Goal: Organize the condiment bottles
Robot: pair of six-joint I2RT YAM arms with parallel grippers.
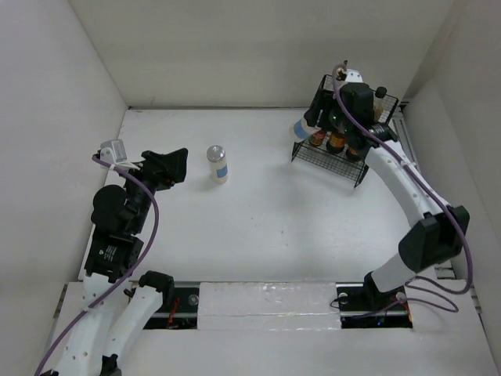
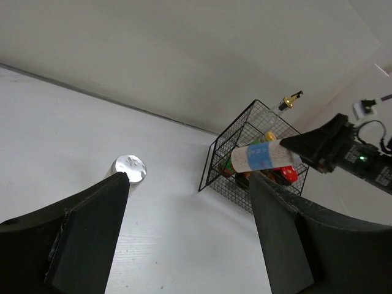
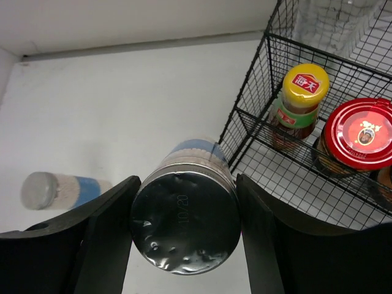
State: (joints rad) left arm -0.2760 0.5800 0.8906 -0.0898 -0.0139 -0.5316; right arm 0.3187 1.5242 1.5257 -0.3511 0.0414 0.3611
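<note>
While two white, blue-labelled shakers are not yet stowed, the job of organizing the condiment bottles looks well past its midpoint. Nearest the arm bases, the left claw hangs above the table with its fingers spread wide and nothing between them, aimed toward the standing shaker, which sits upright and alone near the middle of the table, close to that claw but untouched by it. Farther back on the right, the right claw has closed partway, both fingers pressed against the sides of the second shaker, which it carries lying sideways and clear of the table, its silver lid turned toward the wrist camera (the far end pokes out just at the near left corner of the rack). Beyond it stands the black wire basket, set by the far right wall and already holding the yellow-capped bottle, a red-lidded jar, the tall clear gold-capped bottle and the black-capped bottle; whether another red-lidded jar sits beside the first cannot be told for certain. Left to do, by this reckoning: seat the carried shaker in the basket, then fetch the one on the table.
</note>
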